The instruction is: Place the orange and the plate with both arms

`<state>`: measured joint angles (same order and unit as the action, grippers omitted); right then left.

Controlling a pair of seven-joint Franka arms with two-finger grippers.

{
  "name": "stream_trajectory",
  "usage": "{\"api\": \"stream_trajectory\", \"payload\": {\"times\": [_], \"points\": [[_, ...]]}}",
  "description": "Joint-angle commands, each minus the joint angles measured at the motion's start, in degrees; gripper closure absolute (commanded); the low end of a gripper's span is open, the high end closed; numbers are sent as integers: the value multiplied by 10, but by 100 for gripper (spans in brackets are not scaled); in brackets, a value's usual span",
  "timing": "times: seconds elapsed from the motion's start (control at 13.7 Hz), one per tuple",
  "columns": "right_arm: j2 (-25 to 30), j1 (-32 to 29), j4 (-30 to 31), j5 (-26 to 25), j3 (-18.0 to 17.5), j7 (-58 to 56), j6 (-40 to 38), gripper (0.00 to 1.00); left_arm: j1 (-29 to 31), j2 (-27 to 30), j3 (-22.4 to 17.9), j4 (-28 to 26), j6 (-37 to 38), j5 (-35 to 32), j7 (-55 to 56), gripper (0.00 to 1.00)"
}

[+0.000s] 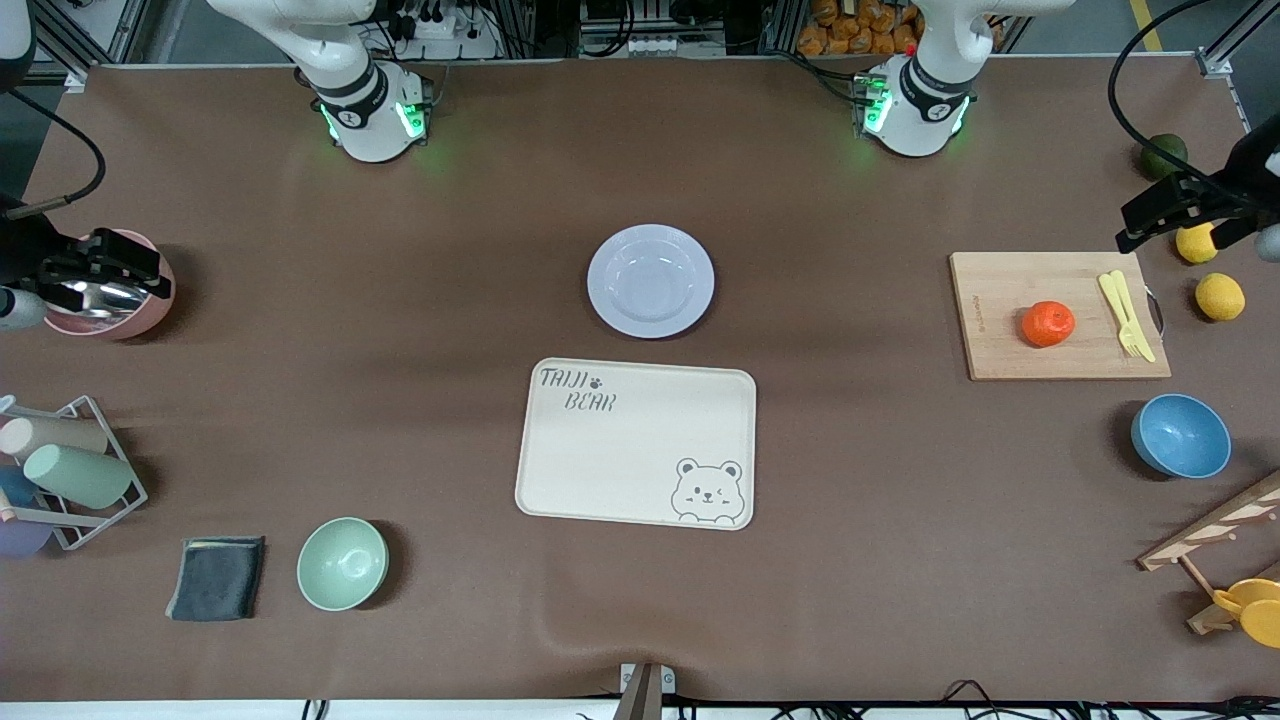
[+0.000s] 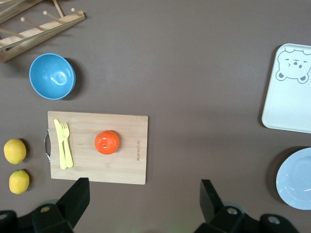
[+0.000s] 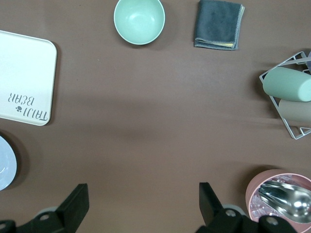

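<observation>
Both grippers, left [image 2: 142,204] and right [image 3: 141,204], jaws open; orange [image 1: 1048,323] mid-board, plate [image 1: 650,281] beside tray edge

Both arms are raised and swung out to opposite ends of the table. The left gripper [image 1: 1185,215] hangs in the air over the edge at the left arm's end, its fingers [image 2: 75,199] spread wide apart and holding nothing. The right gripper [image 1: 85,265] hangs over the edge at the right arm's end, its fingers [image 3: 75,204] likewise wide apart and empty.
</observation>
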<state>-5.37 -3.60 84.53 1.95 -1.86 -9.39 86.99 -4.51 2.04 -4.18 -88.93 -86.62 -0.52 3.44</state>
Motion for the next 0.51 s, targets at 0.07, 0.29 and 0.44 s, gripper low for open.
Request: {"api": "stream_trajectory", "payload": {"times": [0.07, 0.29, 0.44], "points": [[-3, 10, -2, -13, 1, 13, 1, 0, 24, -4, 0, -19, 16, -17, -14, 0], [-7, 9, 0, -12, 1, 10, -1, 0, 28, -11, 2, -60, -5, -71, -15, 0], [-23, 6, 0, -12, 1, 6, -2, 0, 45, 0, 1, -129, -65, -74, -16, 0]]}}
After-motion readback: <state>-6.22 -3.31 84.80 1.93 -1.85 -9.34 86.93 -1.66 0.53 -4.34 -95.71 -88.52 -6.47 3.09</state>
